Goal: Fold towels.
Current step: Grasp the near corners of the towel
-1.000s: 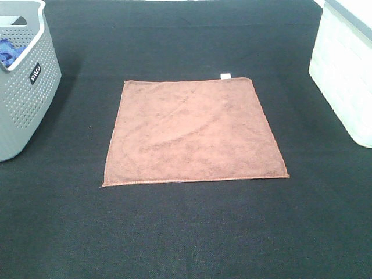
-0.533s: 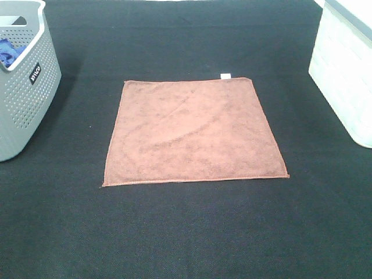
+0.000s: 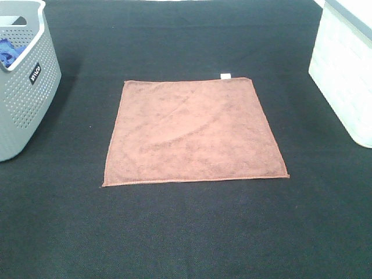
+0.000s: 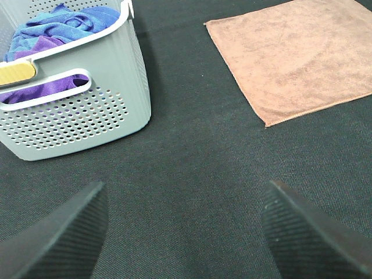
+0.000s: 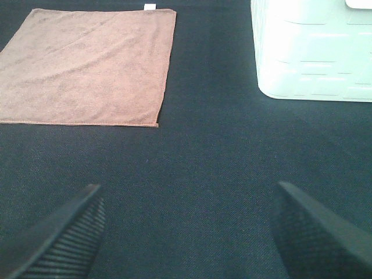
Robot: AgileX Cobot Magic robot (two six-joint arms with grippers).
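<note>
My left gripper [image 4: 185,231] and right gripper [image 5: 187,231] both gape wide, holding nothing; the towel [image 3: 195,132] lies flat at the tabletop's [image 3: 186,238] middle.

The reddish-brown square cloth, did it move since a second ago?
No. The reddish-brown square microfibre cloth lies just as far from the grey perforated plastic basket and the white plastic bin as before.

Your left, grey perforated basket [image 3: 23,99], blue and purple cloths [image 4: 75,23] piled inside, your right, white bin [image 3: 343,75], black mat [image 3: 186,232] underneath all
</note>
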